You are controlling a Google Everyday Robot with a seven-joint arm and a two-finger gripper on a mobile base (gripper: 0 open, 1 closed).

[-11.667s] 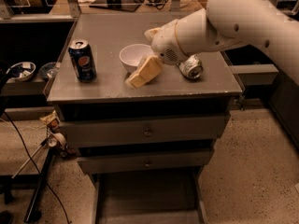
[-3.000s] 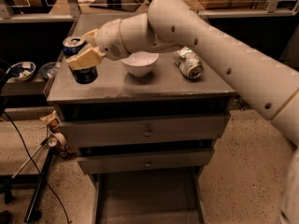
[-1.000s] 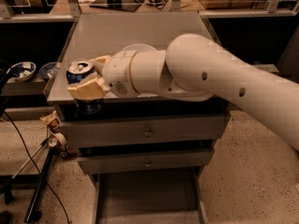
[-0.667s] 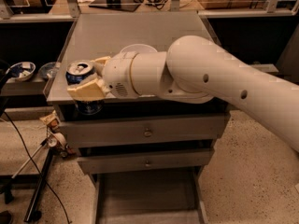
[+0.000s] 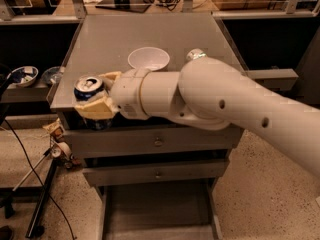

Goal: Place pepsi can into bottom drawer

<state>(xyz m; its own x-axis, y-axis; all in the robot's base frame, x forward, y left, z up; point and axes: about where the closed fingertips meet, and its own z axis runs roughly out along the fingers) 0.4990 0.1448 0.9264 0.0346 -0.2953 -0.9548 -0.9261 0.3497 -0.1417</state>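
The tool [image 5: 100, 95] grips the upright pepsi can [image 5: 88, 86] at the worktop [image 5: 150, 34] front-left edge, apparently just clear of it. The open bottom drawer [image 5: 155, 211] lies below, toward the cabinet's middle.

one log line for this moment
gripper shut on pepsi can | held at cabinet top front edge | bottom drawer open below | not yet placed

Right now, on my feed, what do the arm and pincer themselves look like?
The arm is a glossy white, bulbous shell with a few small dark round holes and ring seams at the cylindrical wrist. No cables show. The pincer, at the front-left corner of the cabinet top around the pepsi can, has two blocky tan fingers.
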